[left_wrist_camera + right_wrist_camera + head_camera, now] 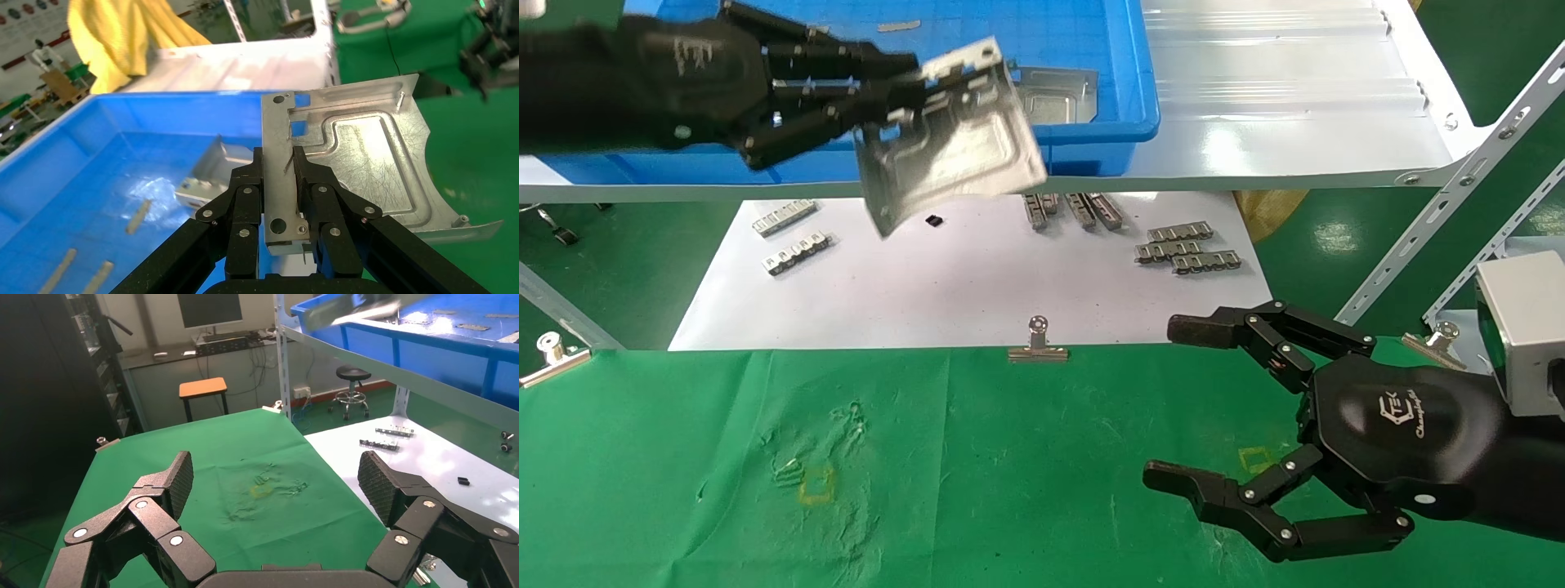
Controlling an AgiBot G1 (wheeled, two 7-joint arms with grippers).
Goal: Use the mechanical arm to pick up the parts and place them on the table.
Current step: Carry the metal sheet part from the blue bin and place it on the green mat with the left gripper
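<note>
Left hand [846, 98], from the head view, holds a metal plate [952, 135] aloft by its slotted edge, clear of the blue bin [1091, 49], likely for carrying to the green table [1009, 474]. Left wrist view: fingers [324, 208] clamp the plate's edge. Right hand [1254, 425] hovers spread open, empty, over the table.

Left tool [891, 98] raised high at far left, fingers [245, 202] pinched together. Right tool [1214, 408] high, apparently hovering, fingers [174, 478] spread wide.
</note>
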